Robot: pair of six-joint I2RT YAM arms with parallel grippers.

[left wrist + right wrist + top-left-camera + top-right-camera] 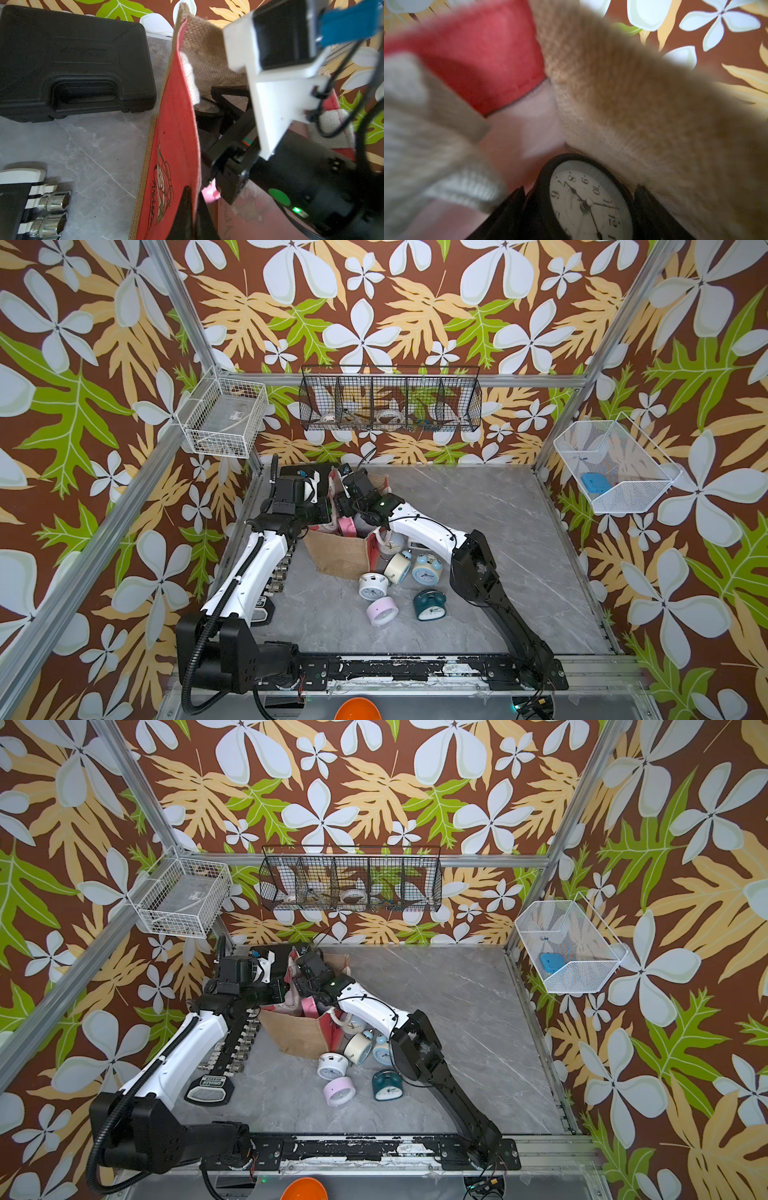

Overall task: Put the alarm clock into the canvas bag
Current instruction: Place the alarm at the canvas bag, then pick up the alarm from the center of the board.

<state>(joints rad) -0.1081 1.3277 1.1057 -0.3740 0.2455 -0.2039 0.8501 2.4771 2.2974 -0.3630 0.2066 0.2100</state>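
I am at the placing step. My right gripper (579, 195) is down inside the canvas bag (340, 556), with its jaws clamped on the black alarm clock (589, 203) between the burlap wall and the red panel. My left gripper (195, 209) is closed on the rim of the red panel and holds the mouth open. Next, I think, I must lower a little and open the right jaws. A white rope handle (446, 166) and a pink clock (345, 526) in the bag are close. Other clocks (373, 585) lie on the table beside the bag.
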